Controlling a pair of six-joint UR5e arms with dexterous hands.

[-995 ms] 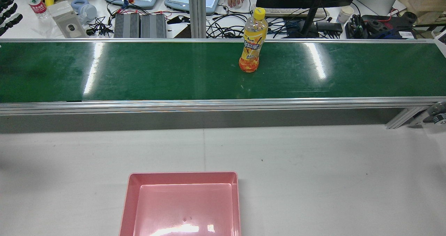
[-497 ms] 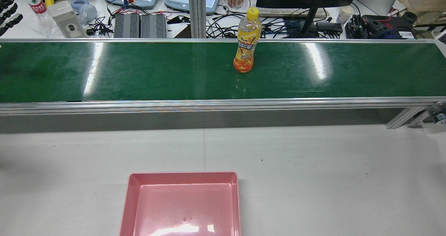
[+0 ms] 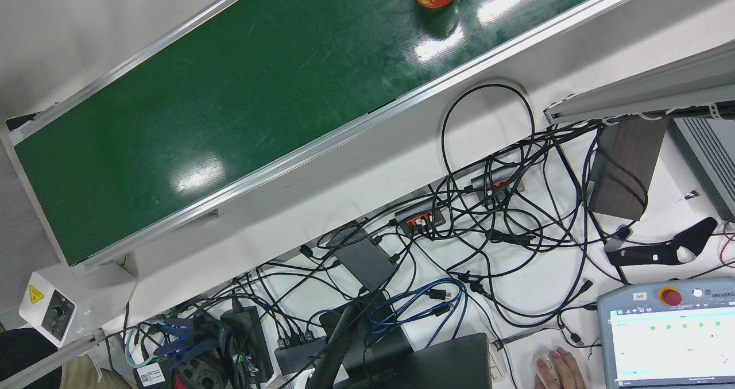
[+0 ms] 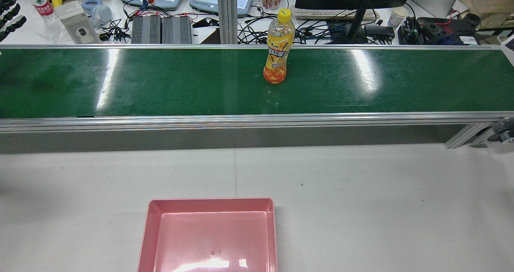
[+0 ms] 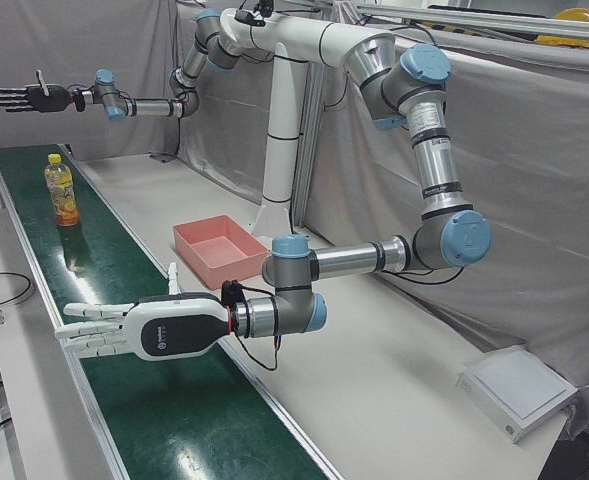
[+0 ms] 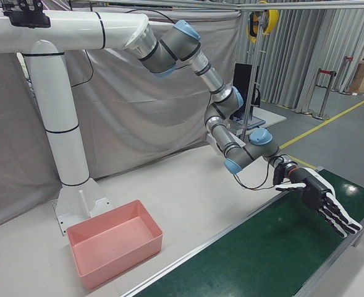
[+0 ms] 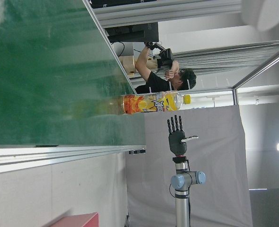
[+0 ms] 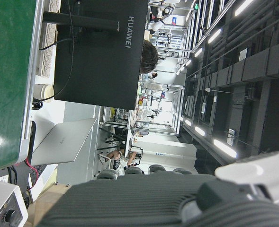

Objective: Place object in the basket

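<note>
In the rear view the upright yellow-capped plastic orange-drink bottle [image 4: 278,47] stands mid-belt on the green conveyor belt [image 4: 160,83]; the left-front view shows it between the white left hand [image 5: 124,328] and the black right hand [image 5: 29,97], both spread open and empty.

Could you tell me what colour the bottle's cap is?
Yellow; the bottle shows its cap best in the rear view.

- L hand [image 5: 104,330]: I have it low, lying level, thumb up; fingers straight and a bit apart, nothing held
- R hand [image 6: 321,201]: held low, fingers straight and spread, empty; R arm [image 5: 149,106] reaches out near horiz.
</note>
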